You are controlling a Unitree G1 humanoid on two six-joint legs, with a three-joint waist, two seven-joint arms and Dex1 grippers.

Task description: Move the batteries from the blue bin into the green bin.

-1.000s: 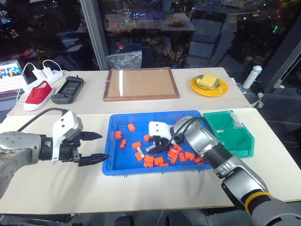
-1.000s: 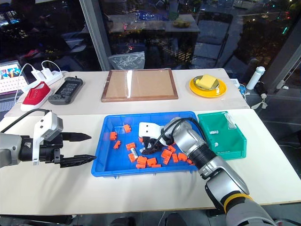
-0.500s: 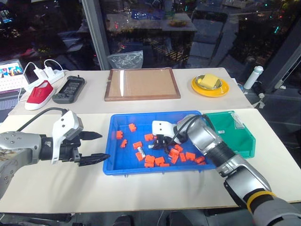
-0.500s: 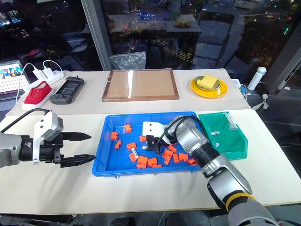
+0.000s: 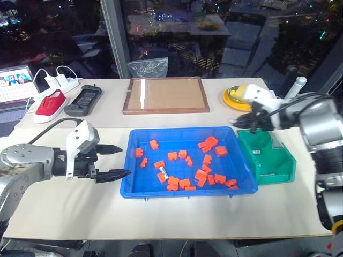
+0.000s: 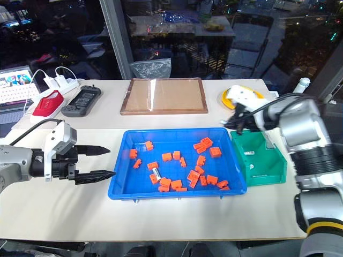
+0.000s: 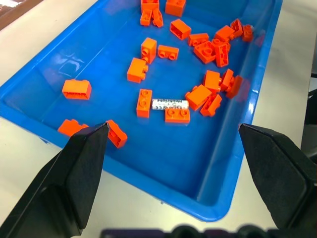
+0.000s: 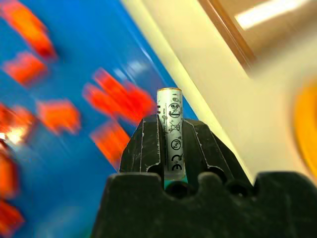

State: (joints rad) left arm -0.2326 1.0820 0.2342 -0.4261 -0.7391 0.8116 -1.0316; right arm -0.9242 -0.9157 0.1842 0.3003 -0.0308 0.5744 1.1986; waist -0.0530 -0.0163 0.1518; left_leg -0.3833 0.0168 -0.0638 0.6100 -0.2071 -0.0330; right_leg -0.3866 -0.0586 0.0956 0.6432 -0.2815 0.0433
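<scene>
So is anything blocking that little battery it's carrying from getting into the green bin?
Nothing visible. The right gripper is shut on a battery at the far corner of the green bin, whose top is open.

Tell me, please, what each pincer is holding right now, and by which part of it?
The right pincer grips a battery by its lower half, its top end standing clear above the fingertips. The left pincer stands open and holds nothing.

In your right wrist view, the blue bin [image 8: 74,163] and its orange blocks [image 8: 124,99] smear into blur. The held battery [image 8: 171,136] has its lower end buried between the fingers [image 8: 143,148]. In the head views, the battery inside the green bin [image 5: 256,152] is small but visible.
</scene>
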